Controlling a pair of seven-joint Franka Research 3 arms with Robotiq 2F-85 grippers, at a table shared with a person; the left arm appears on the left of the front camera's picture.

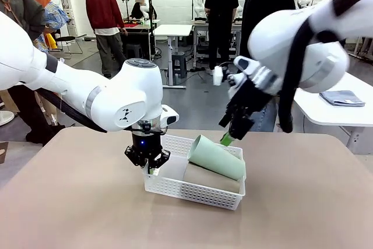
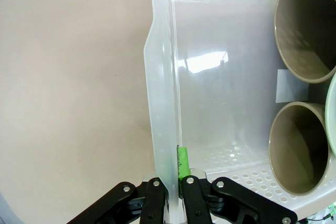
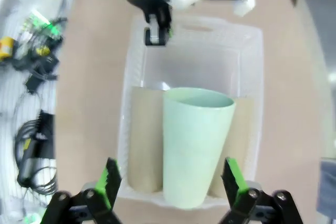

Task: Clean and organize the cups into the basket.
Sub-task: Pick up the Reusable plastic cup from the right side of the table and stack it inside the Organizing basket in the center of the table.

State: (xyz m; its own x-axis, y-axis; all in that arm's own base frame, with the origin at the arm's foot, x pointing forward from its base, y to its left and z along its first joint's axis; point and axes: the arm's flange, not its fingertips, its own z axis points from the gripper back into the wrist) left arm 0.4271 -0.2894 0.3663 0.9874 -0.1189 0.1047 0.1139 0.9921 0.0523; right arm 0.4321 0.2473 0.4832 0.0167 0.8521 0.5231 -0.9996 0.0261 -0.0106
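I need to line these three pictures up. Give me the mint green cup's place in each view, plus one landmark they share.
Front view: the mint green cup lies tilted on the tan cups, right half of the basket.
Left wrist view: a pale green rim sliver at the right edge.
Right wrist view: centre, between the open right gripper fingers.
Shared landmark: the basket wall pinched by the left gripper.

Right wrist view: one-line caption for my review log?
Open right tool above mint cup lying on two tan cups in the basket.

A pale mint green paper cup (image 1: 216, 157) and two dull tan cups (image 2: 306, 27) are seen in a white, hole-dotted plastic basket (image 1: 189, 191).
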